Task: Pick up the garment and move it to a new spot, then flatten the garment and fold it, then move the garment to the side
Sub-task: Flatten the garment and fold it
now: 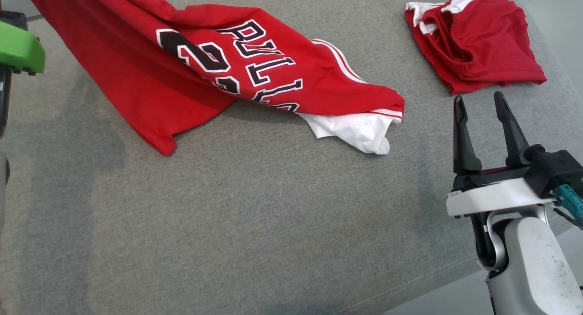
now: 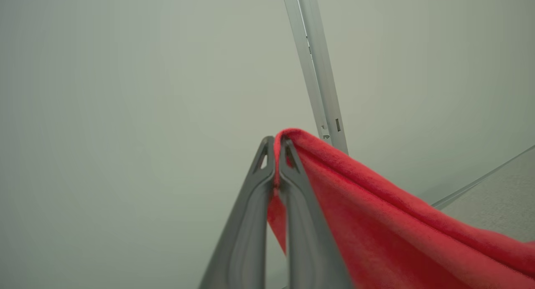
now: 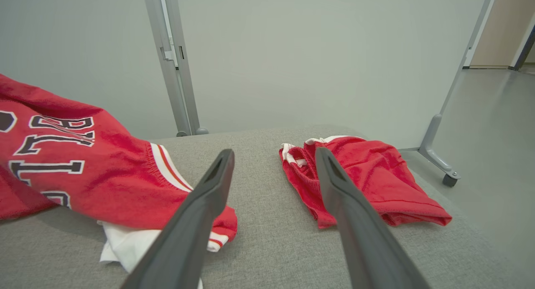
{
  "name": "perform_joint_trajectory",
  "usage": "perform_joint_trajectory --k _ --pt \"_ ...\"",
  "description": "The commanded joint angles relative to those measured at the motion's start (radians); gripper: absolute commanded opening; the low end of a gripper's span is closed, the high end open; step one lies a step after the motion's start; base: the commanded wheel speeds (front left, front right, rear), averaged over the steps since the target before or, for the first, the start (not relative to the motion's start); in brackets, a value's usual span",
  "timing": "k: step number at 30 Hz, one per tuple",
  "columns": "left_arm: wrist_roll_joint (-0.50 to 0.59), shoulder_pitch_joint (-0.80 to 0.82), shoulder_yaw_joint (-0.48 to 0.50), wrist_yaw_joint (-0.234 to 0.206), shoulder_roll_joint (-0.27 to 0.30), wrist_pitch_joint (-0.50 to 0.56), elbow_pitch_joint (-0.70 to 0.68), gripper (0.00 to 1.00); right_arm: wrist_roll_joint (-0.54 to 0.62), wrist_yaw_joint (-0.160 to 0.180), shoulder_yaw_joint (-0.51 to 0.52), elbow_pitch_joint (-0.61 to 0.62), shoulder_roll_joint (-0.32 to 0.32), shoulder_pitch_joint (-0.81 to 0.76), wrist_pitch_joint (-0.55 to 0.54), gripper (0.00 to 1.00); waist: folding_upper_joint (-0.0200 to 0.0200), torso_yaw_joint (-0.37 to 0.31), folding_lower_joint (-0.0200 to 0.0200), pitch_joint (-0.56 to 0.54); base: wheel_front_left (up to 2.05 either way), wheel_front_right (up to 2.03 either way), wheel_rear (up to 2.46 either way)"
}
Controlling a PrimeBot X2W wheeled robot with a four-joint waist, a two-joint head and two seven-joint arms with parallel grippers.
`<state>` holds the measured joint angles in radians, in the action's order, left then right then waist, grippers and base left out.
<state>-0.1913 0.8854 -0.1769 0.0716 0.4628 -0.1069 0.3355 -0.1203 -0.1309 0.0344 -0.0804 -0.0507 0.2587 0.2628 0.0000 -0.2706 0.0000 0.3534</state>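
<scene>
A grey woven fabric surface (image 1: pixel 255 215) filled most of the head view. Across it, from 11 o'clock down toward the centre, stretched the red basketball jersey with black, white-edged lettering (image 1: pixel 136 78). Its 11 o'clock end was lifted clear of the surface and threw a shadow below, while its striped hem end rested on the fabric near the centre. At 1 o'clock, well apart from the jersey, lay a crumpled pair of red shorts with white trim (image 1: pixel 483 46). A white piece of cloth (image 1: pixel 355 130) poked out from under the jersey's hem; whether it belonged to the jersey could not be told.

The right gripper (image 1: pixel 478 97) stood at 4 o'clock, its two dark fingers spread wide and holding nothing, tips pointing to 12 o'clock just below the shorts. In the left wrist view, the left gripper (image 2: pixel 276 145) was clenched on a fold of the jersey's red cloth, which draped away toward 4 o'clock in front of a pale metal post (image 2: pixel 317 72).
</scene>
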Motion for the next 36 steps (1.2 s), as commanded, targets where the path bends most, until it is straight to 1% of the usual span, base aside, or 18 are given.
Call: perform_joint_trajectory --k 1,7,8,9,10,14,19,24,28,31,36 --pt "0.003 0.019 0.006 -0.005 0.017 -0.005 0.021 0.0 -0.007 0.0 -0.008 0.002 0.0 0.016 0.003 1.0 0.0 -0.018 0.0 0.022 0.0 0.0 0.0" --pt "-0.034 0.042 0.026 -0.02 0.013 0.04 0.159 0.0 -0.023 0.0 -0.046 -0.001 0.0 0.041 0.003 1.0 0.0 -0.034 0.0 0.061 0.0 0.0 0.0" --pt "-0.038 0.044 0.028 -0.019 0.015 0.048 0.184 0.12 -0.025 0.0 -0.054 -0.001 0.0 0.044 0.003 1.0 0.0 -0.037 0.0 0.068 0.0 0.0 0.0" --pt "-0.04 0.046 0.031 -0.018 0.018 0.05 0.205 0.6 -0.03 0.0 -0.062 -0.002 0.0 0.047 0.003 1.0 0.0 -0.038 0.0 0.072 0.0 0.0 0.0" --pt "-0.044 0.048 0.034 -0.018 0.019 0.046 0.222 1.0 -0.032 0.0 -0.066 -0.002 0.0 0.049 0.003 1.0 0.0 -0.038 0.0 0.075 0.0 0.0 0.0" --pt "-0.063 0.051 0.039 -0.017 0.009 0.021 0.269 1.0 -0.026 0.0 -0.068 -0.007 0.0 0.052 0.003 1.0 0.0 -0.024 0.0 0.077 0.0 0.0 0.0" --pt "-0.088 0.044 0.023 0.008 -0.013 0.02 0.284 1.0 -0.008 0.0 -0.059 -0.013 0.0 0.048 0.003 1.0 0.0 0.019 0.0 0.047 0.0 0.0 0.0" --pt "-0.118 0.003 -0.007 0.033 -0.034 0.049 0.266 1.0 0.008 0.0 -0.052 -0.019 -0.001 0.032 0.003 1.0 0.0 0.077 0.0 -0.011 0.0 0.0 0.0" --pt "-0.151 -0.072 -0.041 0.046 -0.06 0.051 0.207 1.0 0.019 0.0 -0.045 -0.026 -0.001 0.01 0.003 1.0 0.0 0.121 0.0 -0.063 0.0 0.0 0.0" --pt "-0.173 -0.162 -0.069 0.05 -0.081 0.044 0.14 1.0 0.024 0.0 -0.038 -0.03 -0.001 -0.005 0.003 1.0 0.0 0.149 0.0 -0.09 0.0 0.0 0.0" --pt "-0.196 -0.331 -0.126 0.052 -0.122 0.041 0.041 1.0 0.031 0.0 -0.032 -0.027 -0.001 -0.022 0.003 1.0 0.0 0.171 0.0 -0.105 0.0 0.0 0.0"
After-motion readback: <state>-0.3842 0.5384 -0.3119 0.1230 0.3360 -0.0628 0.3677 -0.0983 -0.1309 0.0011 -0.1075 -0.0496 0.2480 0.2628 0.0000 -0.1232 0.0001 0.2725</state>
